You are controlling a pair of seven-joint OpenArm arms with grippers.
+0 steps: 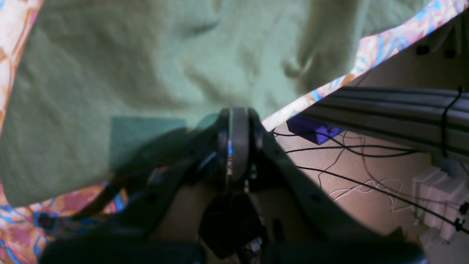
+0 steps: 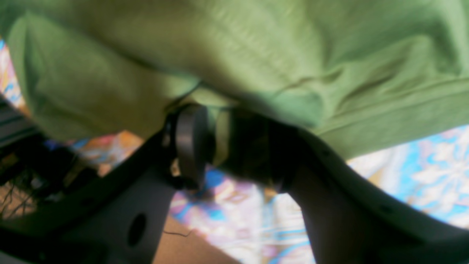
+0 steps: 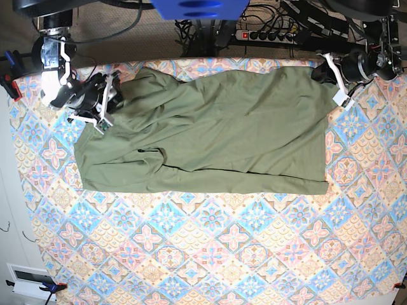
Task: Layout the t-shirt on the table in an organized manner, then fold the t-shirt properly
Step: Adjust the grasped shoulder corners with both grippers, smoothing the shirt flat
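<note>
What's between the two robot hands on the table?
Only the t-shirt. In the base view it stretches, wrinkled, across the table from the right gripper to the left gripper, and nothing else lies between them.

T-shirt (image 3: 210, 133) spread on table (image 3: 210, 254), apparently far half.

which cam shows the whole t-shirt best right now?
Base view: the t-shirt appears whole, spread across the table, one sleeve bunched. The left wrist view shows only wrinkled cloth by the shut left gripper; the right wrist view shows a blurred fold between the right gripper jaws.
</note>
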